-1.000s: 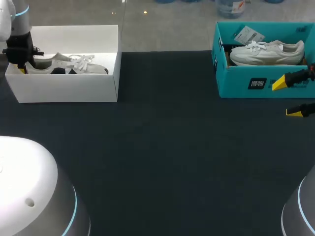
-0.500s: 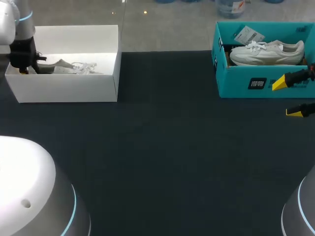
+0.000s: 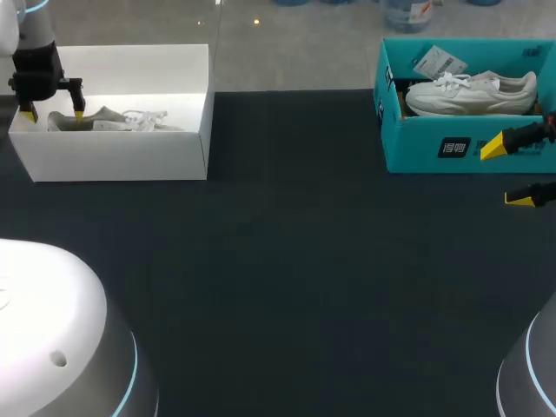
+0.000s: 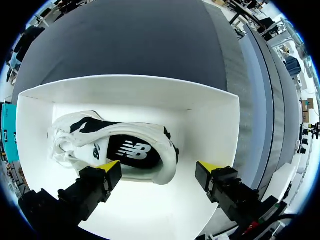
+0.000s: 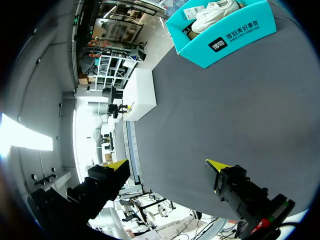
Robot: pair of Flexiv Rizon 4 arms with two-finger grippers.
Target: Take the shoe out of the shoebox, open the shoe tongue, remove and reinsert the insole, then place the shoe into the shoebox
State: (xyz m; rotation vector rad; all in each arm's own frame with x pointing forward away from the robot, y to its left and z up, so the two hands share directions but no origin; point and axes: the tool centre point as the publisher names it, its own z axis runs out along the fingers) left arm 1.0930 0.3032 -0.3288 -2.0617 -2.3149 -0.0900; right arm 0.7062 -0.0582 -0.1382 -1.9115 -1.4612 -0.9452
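Nearest, the dark table [image 3: 295,261] lies open across its whole middle, from the near edge out to both boxes. At the right edge the right jaws hang spread wide over bare table, holding nothing, just in front of the teal box [image 3: 417,149]. One yellow tip overlaps that box's front wall in the head view.

Far left stands the white shoebox [image 3: 113,158], its front wall toward the open table. The shoe [image 3: 117,121] lies low inside it, heel at the left end, laces toward the right. The left arm [image 3: 36,62] comes down over that end. The left jaws are wide apart, one tip on each side of the heel and clear of it.

A second ago the left jaws gripped the heel and the shoe rode higher, showing above the front wall. It has since sunk into the box, and the jaws have let go and lifted.

Far right, the teal box holds a second white shoe [image 3: 473,92] with a paper tag [image 3: 439,62] behind it.
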